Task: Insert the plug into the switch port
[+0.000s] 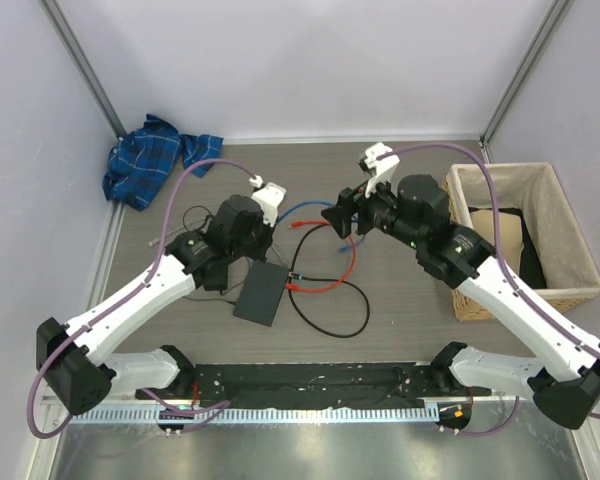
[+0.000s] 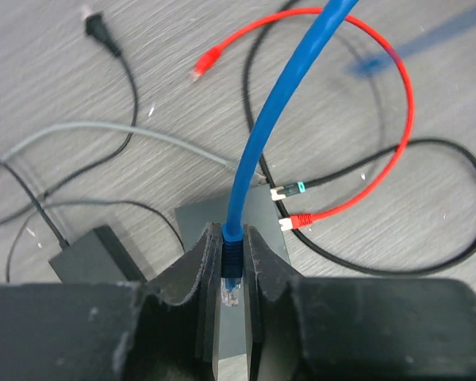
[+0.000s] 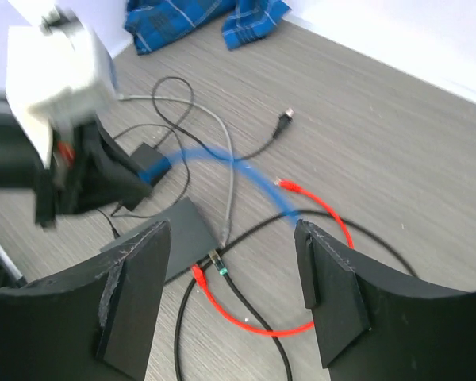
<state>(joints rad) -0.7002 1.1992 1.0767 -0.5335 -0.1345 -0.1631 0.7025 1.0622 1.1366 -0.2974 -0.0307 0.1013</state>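
The left gripper (image 2: 232, 242) is clenched on the blue plug (image 2: 232, 274), which points down over the grey switch (image 2: 250, 218) on the table (image 2: 460, 119). The right gripper (image 3: 234, 278) is wide apart and holds nothing. A red plug (image 2: 300, 220) and a black plug (image 2: 289, 189) sit in the switch's edge. The step now is lining up. Next, I think, the plug must tip flat and slide into a free port there.

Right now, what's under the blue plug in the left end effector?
The grey switch box lies beneath the blue plug gripped by the left end effector, which covers most of the box; no free port shows.
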